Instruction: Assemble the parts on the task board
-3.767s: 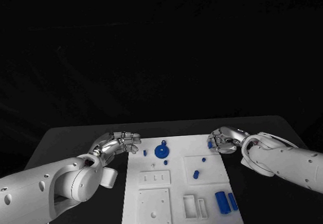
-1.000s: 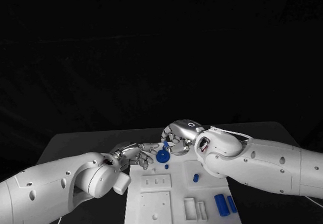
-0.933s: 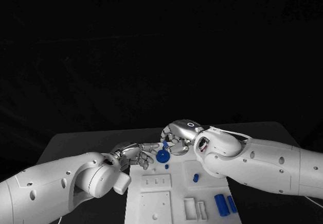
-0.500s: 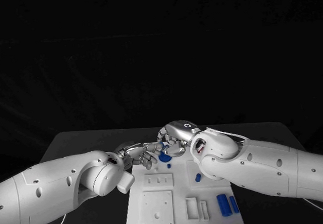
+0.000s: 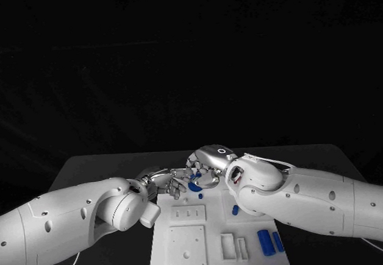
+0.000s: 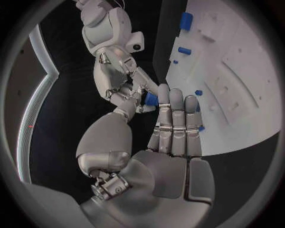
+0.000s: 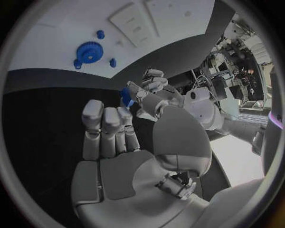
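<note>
Scene: black tabletop [image 5: 97,166] with a white board [image 5: 187,261] lying lengthwise in the middle; both white arms reached in over the board's far end.
Left robot hand [image 5: 164,182]: raised above the far left corner of the board, fingers held nearly straight and side by side, thumb stretched towards the other hand.
Right robot hand [image 5: 207,162]: just beside the left one, fingers bent down towards it.
Held part: a small blue piece [image 7: 126,96] was up off the board, between the fingertips of the two hands, and only the right hand held it.
Grip: the right robot hand grasped the blue piece; the fingertips crowded together.
Gear [image 7: 89,51]: blue, toothed, lying flat on the board's far end, below the two hands and partly hidden by them in the head view.
Small peg [image 5: 201,196]: blue, on the board just nearer than the gear.
Second peg [image 5: 235,210]: blue, on the right half of the board, close to the right forearm.
Two cylinders [image 5: 269,242]: blue, side by side near the board's near right corner, apart from both hands.
White blocks [image 5: 232,246]: upright on the board, just left of the cylinders.
</note>
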You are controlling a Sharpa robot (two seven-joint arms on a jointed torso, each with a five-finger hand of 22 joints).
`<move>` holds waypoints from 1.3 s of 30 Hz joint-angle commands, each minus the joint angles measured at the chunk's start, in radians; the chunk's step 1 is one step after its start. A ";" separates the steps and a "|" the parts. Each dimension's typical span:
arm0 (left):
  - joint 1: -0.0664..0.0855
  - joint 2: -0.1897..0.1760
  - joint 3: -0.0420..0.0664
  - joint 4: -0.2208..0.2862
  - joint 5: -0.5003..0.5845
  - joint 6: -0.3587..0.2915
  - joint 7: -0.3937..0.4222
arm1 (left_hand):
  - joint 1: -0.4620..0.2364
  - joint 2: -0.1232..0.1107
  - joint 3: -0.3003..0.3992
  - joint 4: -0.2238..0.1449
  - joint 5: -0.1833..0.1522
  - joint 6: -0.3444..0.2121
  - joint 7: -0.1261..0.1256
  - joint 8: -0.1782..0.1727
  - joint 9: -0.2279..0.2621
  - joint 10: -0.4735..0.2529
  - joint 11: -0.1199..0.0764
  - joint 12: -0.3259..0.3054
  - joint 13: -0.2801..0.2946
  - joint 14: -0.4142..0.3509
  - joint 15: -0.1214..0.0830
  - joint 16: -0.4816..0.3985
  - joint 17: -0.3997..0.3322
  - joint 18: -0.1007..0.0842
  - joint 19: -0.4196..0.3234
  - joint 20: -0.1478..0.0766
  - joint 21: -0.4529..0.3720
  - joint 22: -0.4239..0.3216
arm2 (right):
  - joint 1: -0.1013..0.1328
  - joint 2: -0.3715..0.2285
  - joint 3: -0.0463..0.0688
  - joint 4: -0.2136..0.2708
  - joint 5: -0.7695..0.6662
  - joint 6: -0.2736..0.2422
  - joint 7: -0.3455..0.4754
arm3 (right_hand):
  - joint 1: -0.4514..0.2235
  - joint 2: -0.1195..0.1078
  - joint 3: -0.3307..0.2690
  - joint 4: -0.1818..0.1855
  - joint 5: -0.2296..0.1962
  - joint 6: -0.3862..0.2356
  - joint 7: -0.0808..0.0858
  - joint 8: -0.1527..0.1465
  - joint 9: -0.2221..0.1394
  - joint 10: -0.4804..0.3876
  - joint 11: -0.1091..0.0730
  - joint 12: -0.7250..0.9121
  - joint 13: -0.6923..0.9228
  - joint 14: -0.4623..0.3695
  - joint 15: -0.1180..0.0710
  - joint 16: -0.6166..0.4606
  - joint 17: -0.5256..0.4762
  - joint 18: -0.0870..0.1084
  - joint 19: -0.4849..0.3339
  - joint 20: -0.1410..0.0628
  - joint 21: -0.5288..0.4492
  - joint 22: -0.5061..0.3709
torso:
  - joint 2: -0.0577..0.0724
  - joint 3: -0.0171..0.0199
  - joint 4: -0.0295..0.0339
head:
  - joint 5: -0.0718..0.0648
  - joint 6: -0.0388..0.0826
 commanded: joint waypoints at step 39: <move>0.001 0.009 0.000 0.001 -0.017 0.012 0.005 | 0.065 0.119 0.013 -0.113 0.012 0.046 -0.011 0.003 -0.008 -0.019 -0.012 0.057 0.062 0.000 -0.012 0.051 -0.004 -0.013 -0.014 -0.053 0.046 -0.013 | -0.029 0.029 -0.002 -0.018 -0.008 0.013 -0.006 | -0.003 0.006 0.007 -0.002 0.000 0.033 0.026 0.026 0.051 0.008 0.002 0.000 -0.002 0.001 -0.005 -0.002 0.001 0.084 0.004 -0.006 0.001 0.011 | 0.001 -0.0007 0.0000 | 0.004 -0.004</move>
